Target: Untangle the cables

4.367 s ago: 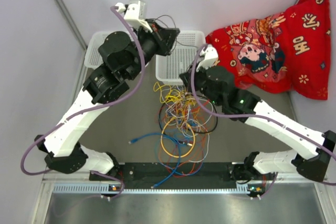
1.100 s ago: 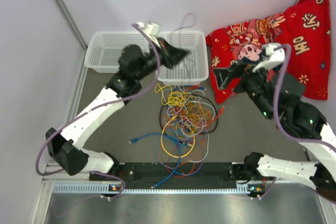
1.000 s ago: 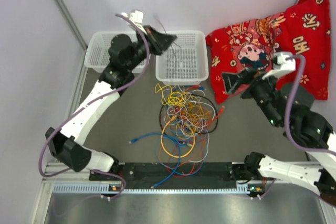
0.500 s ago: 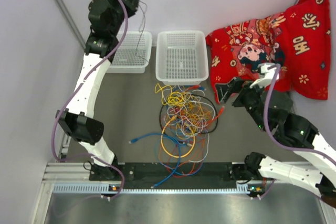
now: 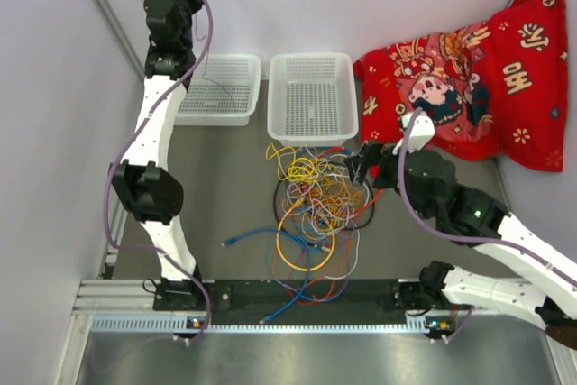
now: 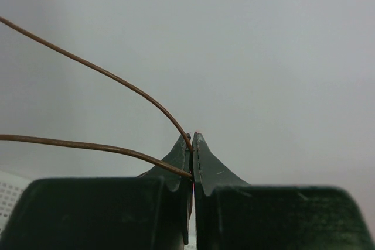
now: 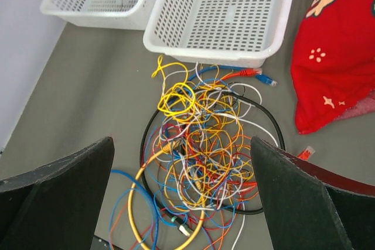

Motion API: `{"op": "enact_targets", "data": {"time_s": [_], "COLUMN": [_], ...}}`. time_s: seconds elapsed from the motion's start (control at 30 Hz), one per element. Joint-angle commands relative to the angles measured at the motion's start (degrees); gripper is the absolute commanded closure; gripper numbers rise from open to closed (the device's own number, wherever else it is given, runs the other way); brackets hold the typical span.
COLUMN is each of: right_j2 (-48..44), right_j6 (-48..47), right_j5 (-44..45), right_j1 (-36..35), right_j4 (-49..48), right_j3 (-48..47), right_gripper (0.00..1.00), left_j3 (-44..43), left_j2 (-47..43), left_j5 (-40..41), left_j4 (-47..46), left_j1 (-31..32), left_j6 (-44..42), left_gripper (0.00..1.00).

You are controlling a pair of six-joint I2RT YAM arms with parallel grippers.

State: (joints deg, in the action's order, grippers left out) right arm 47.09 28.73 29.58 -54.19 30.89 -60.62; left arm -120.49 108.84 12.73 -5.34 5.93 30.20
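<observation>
Fingers on the left [image 6: 218,175] pinch a thin brown wire [image 6: 70,143]; right fingers [image 7: 58,197] gape over looping cables [image 7: 199,144].

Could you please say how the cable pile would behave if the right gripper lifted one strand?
Likely floppy: the cables lie in loose curls. Probably light, being thin. Since they interweave, one lifted strand would likely drag its neighbours along.

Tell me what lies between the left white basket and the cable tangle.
Nothing but bare grey tabletop separates the left white basket from the cable tangle, clearest in the right wrist view.
</observation>
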Motion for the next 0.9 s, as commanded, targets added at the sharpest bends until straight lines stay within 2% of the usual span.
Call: {"op": "enact_targets", "data": {"time_s": [0.0,0.23,0.47,0.57,0.6,0.63,0.67,0.7,0.73,0.87], "right_j2": [1.69,3.27,5.20,5.47,5.47,5.55,5.90,5.91,5.91,5.29], "right_j6": [0.71,1.68,0.72,0.27,0.10,0.18,0.01,-0.08,0.01,-0.34], "right_j5": [-2.24,-5.41,-6.38,-6.29,-6.29,-6.38,-6.29,-6.29,-6.29,-5.50], "right_j1": [0.84,3.65,5.33,5.77,5.85,5.94,6.12,6.21,6.21,6.29], "right_j4": [-2.77,-4.26,-3.47,-3.38,-3.30,-3.56,-3.65,-3.74,-3.74,-4.17], "right_j3": [1.03,3.40,2.88,2.79,2.96,2.96,2.96,2.79,2.70,2.61], "right_gripper": [0.01,0.01,0.01,0.01,0.01,0.01,0.01,0.01,0.01,0.01], "left_j3": [-5.63,-5.90,9.19,12.02,11.94,11.85,11.42,11.24,10.98,10.71], "left_j2": [3.13,7.79,9.81,11.22,12.18,12.54,12.80,12.72,12.54,8.77], "left_j5": [1.68,2.21,4.40,5.29,5.20,4.24,3.97,3.88,3.62,1.87], "left_j4": [-6.69,-8.63,-10.82,-9.34,-8.29,-6.28,-5.30,-4.51,-3.98,-3.89], "left_j1": [-1.54,-2.86,-2.95,-3.03,-3.12,-3.12,-3.12,-3.12,-3.12,-1.55], "left_j6": [-3.47,-5.41,-2.34,-0.93,-0.23,0.04,0.39,1.35,1.71,-0.04], "left_gripper": [1.00,1.00,1.00,1.00,0.95,0.79,0.43,0.31,0.02,0.01]}}
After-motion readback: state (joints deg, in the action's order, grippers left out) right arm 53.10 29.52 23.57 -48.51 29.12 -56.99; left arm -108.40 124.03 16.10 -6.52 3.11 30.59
